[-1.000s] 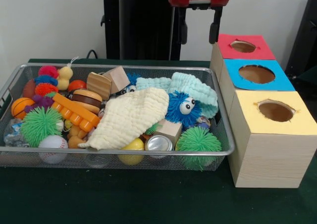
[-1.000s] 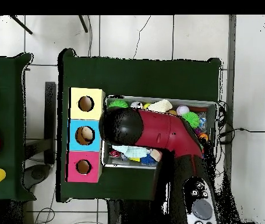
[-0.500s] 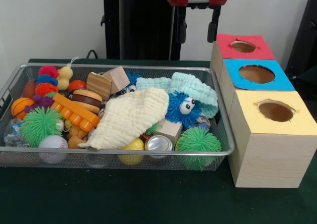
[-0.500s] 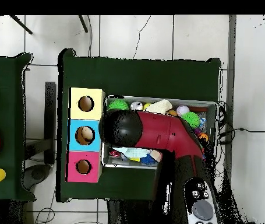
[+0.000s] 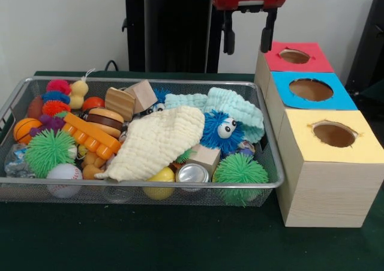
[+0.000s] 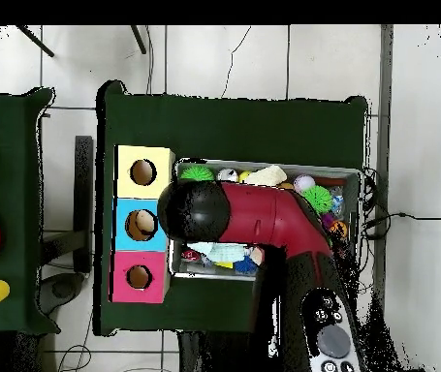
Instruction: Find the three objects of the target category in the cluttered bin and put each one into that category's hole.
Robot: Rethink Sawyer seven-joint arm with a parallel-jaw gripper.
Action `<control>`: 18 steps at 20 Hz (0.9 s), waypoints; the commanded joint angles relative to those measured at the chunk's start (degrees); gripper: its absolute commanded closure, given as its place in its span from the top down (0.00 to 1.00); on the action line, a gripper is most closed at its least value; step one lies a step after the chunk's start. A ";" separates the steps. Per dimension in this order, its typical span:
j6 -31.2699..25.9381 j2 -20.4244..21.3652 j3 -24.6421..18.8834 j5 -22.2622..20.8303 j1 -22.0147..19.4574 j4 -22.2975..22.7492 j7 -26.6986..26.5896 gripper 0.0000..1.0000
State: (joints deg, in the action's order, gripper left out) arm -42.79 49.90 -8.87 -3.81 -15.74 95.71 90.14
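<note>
Gripper: fingers spread wide, nothing held, raised above bin far right corner | Target category unknown; candidates lie buried in bin | Risk: cream cloth may be snagged, toys dragged out.

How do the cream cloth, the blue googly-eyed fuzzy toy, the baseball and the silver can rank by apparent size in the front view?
Largest to smallest:
1. cream cloth, clearly largest.
2. blue googly-eyed fuzzy toy.
3. baseball and silver can look about alike; both sit at the bin's near edge, and only the can's top shows, so I would not rank them.
</note>
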 commanded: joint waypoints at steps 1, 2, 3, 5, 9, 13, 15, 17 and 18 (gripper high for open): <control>1.36 -1.01 -6.02 -1.61 -4.28 3.69 -5.19 1.00; 0.99 -1.07 -6.31 -1.92 -4.82 3.38 -5.79 1.00; 0.61 -1.17 -6.60 -2.27 -5.35 3.09 -6.23 1.00; 0.18 -1.24 -7.07 -2.81 -6.05 2.75 -6.66 1.00; 0.45 -1.29 -7.80 -3.53 -7.02 2.97 -6.98 1.00; 0.18 -1.18 -8.76 -4.04 -7.72 2.96 -6.79 1.00; 0.48 -1.01 -9.24 -4.55 -8.40 3.33 -6.82 1.00; 0.97 -0.83 -9.54 -4.97 -8.69 3.89 -6.35 1.00; 1.21 -0.74 -9.69 -5.18 -8.83 4.16 -6.11 1.00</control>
State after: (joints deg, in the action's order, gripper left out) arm -42.79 49.90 -13.21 -6.00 -22.76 95.74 90.14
